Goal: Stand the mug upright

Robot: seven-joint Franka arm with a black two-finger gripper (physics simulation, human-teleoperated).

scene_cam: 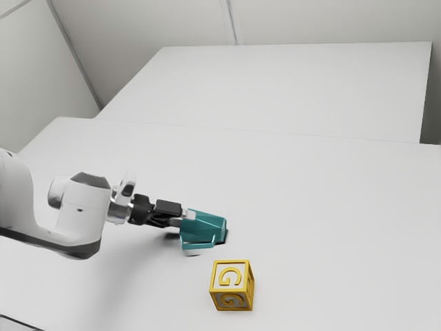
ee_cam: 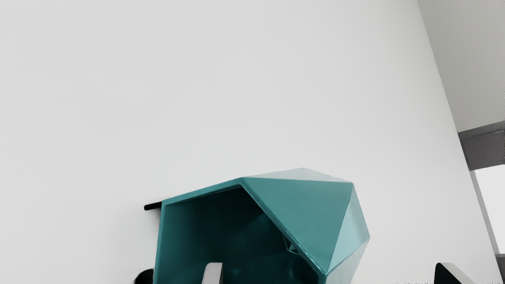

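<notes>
- Exterior view: mug (scene_cam: 205,226) lies on its side on the bench (scene_cam: 317,193), just below and left of frame centre, mouth toward the claw (scene_cam: 182,218), handle (scene_cam: 199,245) toward the bottom of the frame. Not upright.
- Claw is released, fingers wide. Wrist view has one fingertip (ee_cam: 213,273) lined up with the mouth, the other out past the mug's outer side. We can't tell how deep the first one sits.
- Our read: step in hand is getting the near wall between the fingers. We'd check depth, then close slowly so the rim doesn't skid or roll.
- Slanted facets could slip; we want a firm pinch before any lift.
- Then raise slightly, rotate mouth up, lower until the base sits flat, let go gently.
- Keep the swing off the yellow block (scene_cam: 231,285), lower centre of frame.
</notes>
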